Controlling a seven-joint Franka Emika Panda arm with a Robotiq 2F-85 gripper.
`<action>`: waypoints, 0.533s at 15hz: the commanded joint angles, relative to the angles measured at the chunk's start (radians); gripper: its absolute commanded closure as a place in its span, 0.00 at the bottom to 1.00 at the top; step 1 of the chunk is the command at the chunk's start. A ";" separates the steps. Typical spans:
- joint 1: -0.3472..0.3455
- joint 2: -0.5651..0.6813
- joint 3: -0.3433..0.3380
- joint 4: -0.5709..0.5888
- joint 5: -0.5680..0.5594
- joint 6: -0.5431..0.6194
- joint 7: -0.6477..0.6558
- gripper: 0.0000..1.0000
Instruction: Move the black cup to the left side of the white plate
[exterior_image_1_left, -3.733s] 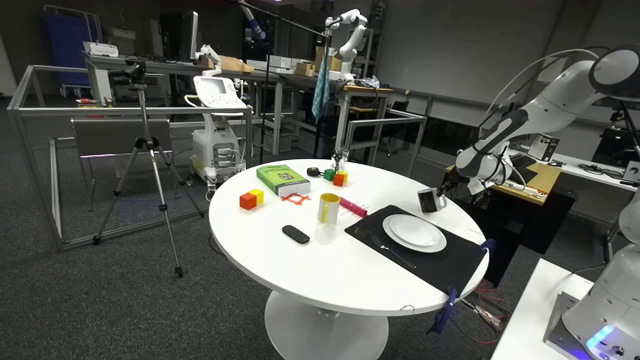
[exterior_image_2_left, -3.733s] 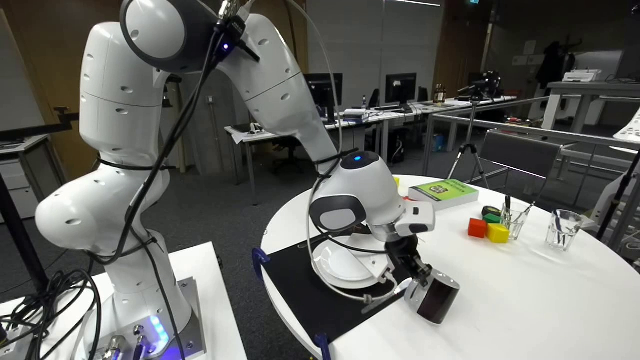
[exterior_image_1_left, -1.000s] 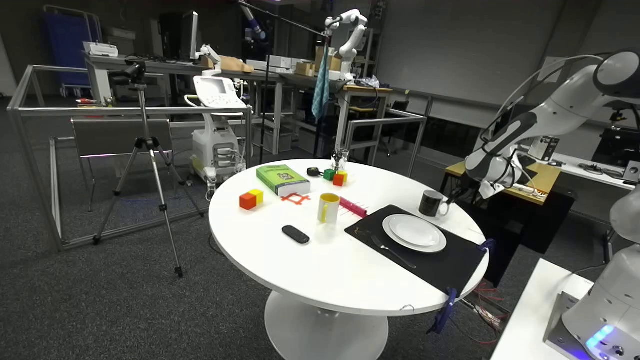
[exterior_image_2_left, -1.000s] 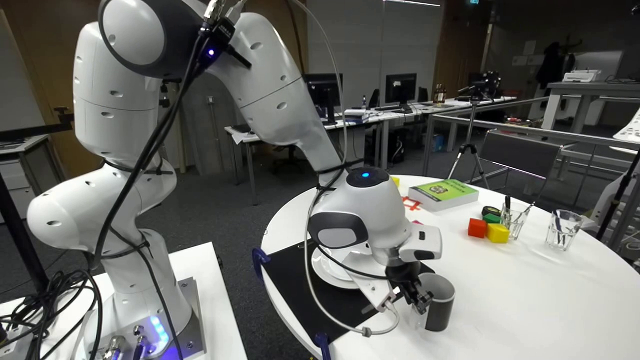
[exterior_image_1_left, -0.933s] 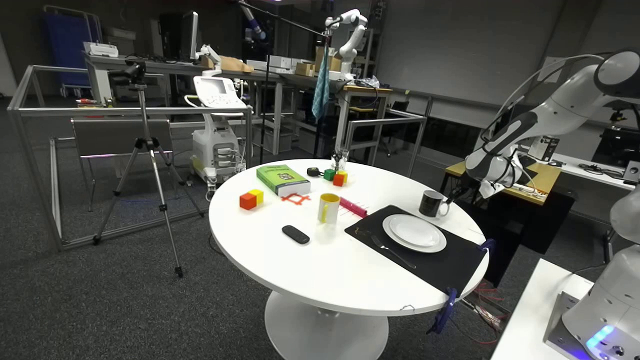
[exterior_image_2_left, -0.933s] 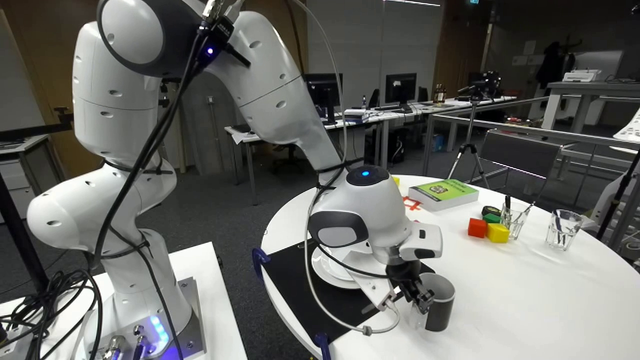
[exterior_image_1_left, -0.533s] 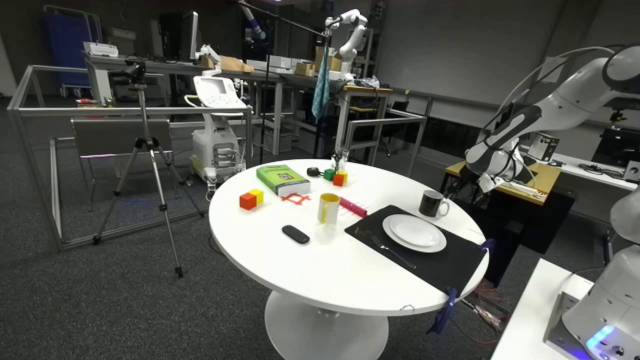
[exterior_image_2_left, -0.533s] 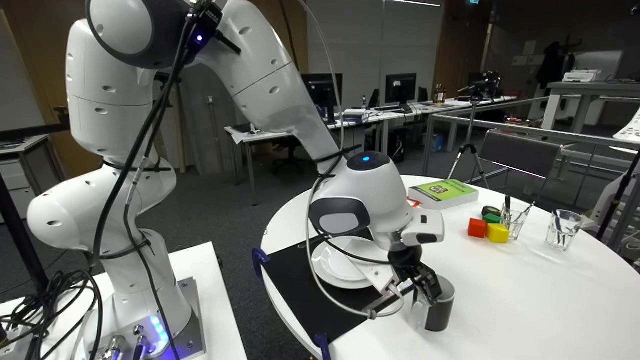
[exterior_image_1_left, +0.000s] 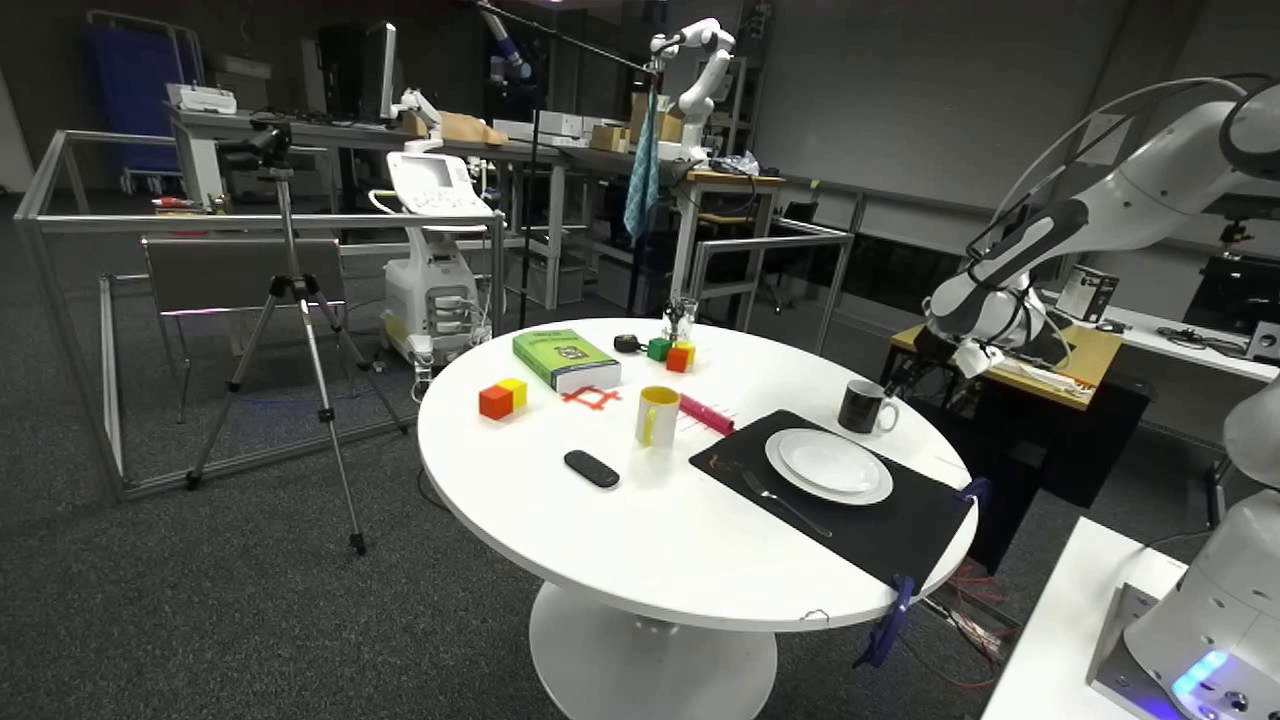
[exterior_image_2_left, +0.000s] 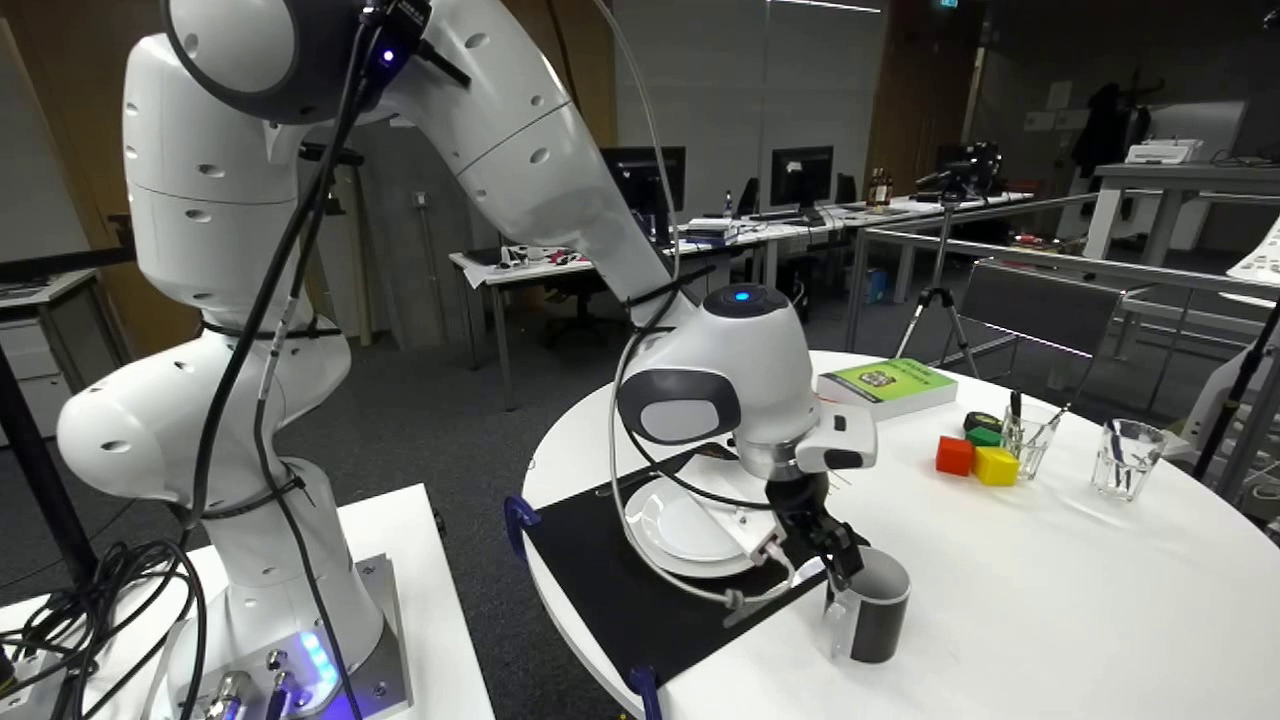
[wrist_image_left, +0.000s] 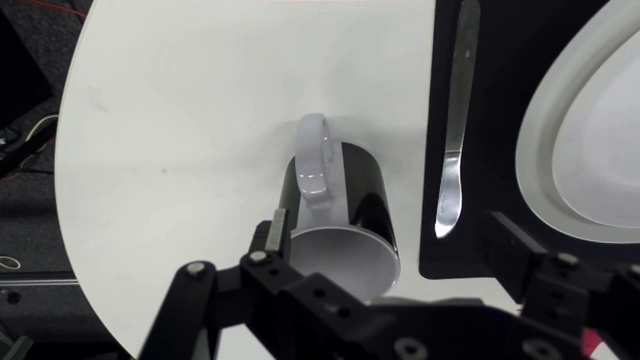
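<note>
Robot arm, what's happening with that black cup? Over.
Gripper open. Black cup upright on table, not gripped. Knife lies between it and white plate.

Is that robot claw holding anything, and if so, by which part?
Nothing is held. The gripper stands open in the wrist view, and the black cup stands upright on the table, its handle ungripped.
</note>
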 joint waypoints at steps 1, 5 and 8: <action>0.019 -0.048 -0.019 -0.023 -0.009 -0.032 0.053 0.00; 0.024 -0.031 -0.042 -0.017 -0.028 -0.005 0.079 0.07; 0.014 -0.039 -0.060 -0.018 -0.023 -0.007 0.075 0.18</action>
